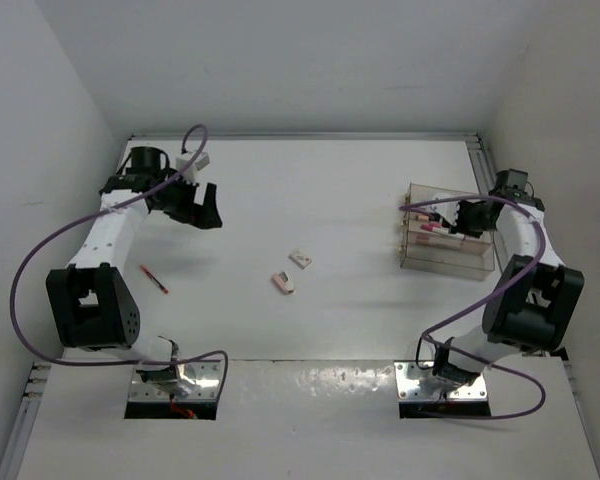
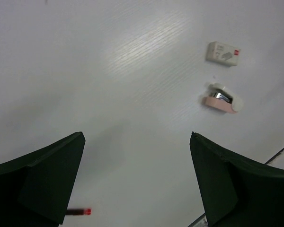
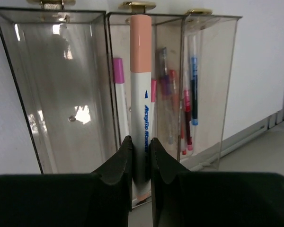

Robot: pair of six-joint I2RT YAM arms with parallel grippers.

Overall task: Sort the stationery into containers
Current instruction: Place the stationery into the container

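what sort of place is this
Probably a robot lab cell: a left arm and right arm bolted to a white table, plain white walls around it, and a clear box of pens.

Table (image 1: 330,190): divided box (image 1: 445,262) stands at the right side. An eraser and a small pink-and-white gadget lie mid-table, apart; eraser (image 1: 300,258) sits right of and behind gadget. Single pen (image 1: 154,279) lies at left, beside the left arm. Marker (image 3: 141,94) is held over the box's middle slot; pens (image 3: 193,90) lie in the middle and adjoining slots.
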